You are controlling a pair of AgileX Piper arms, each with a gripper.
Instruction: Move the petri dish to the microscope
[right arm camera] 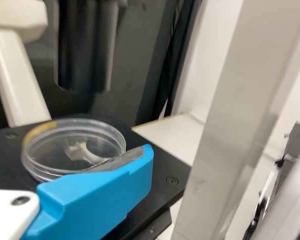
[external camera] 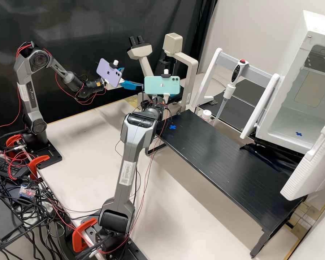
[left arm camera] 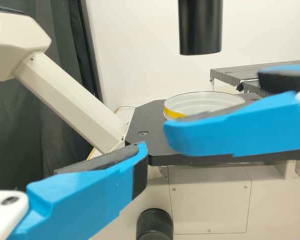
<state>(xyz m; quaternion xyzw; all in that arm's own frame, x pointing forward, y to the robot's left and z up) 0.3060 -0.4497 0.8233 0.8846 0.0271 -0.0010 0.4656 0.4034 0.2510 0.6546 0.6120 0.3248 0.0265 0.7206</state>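
"Where's the microscope (external camera: 189,65)?"
"Far end of bench (external camera: 86,144), nr black curtain (external camera: 79,21). L arm (external camera: 27,79) w/ purple phone (external camera: 109,72), R arm (external camera: 131,144) w/ green phone (external camera: 161,86), both pointing its way."
"Other stuff?"
"Pipette (external camera: 229,91) on white rack (external camera: 211,74), btwn microscope & open white cabinet (external camera: 298,119). Low black shelf (external camera: 220,159) w/ blue cross (external camera: 172,127) on top. Tangled cables (external camera: 43,216) nr arm bases."
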